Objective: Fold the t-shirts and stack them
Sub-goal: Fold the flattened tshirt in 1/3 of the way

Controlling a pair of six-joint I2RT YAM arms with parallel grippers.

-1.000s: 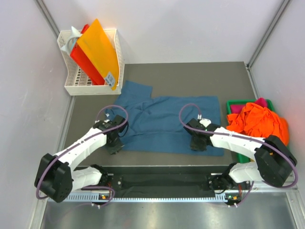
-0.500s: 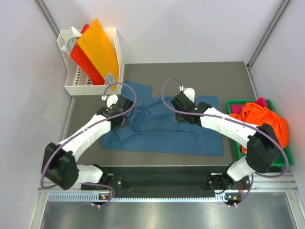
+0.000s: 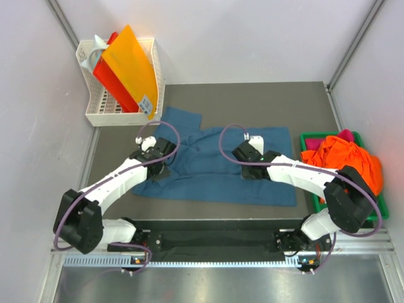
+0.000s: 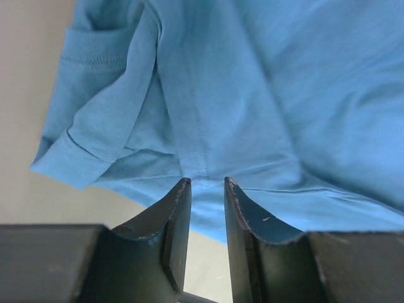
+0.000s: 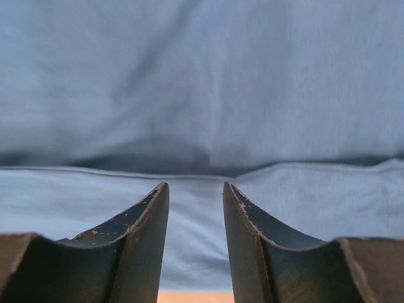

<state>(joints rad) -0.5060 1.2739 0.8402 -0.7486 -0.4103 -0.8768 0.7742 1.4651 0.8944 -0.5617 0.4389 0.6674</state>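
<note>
A dark teal-blue t-shirt (image 3: 208, 173) lies spread on the grey table, one sleeve pointing to the far left. My left gripper (image 3: 161, 161) hovers open over its left part, and the left wrist view shows the sleeve and a seam (image 4: 196, 126) just past the fingertips of that gripper (image 4: 206, 181). My right gripper (image 3: 247, 161) is open over the shirt's middle; in the right wrist view this gripper (image 5: 196, 185) has a fold edge (image 5: 202, 169) ahead of it. Neither holds cloth. An orange t-shirt (image 3: 344, 161) and a magenta one (image 3: 345, 134) are heaped at the right. No yellow shirt shows.
The heaped shirts sit in a green tray (image 3: 311, 136) at the table's right edge. A white basket (image 3: 101, 113) at the far left holds orange and red flat sheets (image 3: 129, 63). Grey walls close in on both sides.
Both grippers left the shirt's near hem, swept toward the far side, then drew back a little over the cloth. The shirt's left part has shifted and spread toward the near left.
</note>
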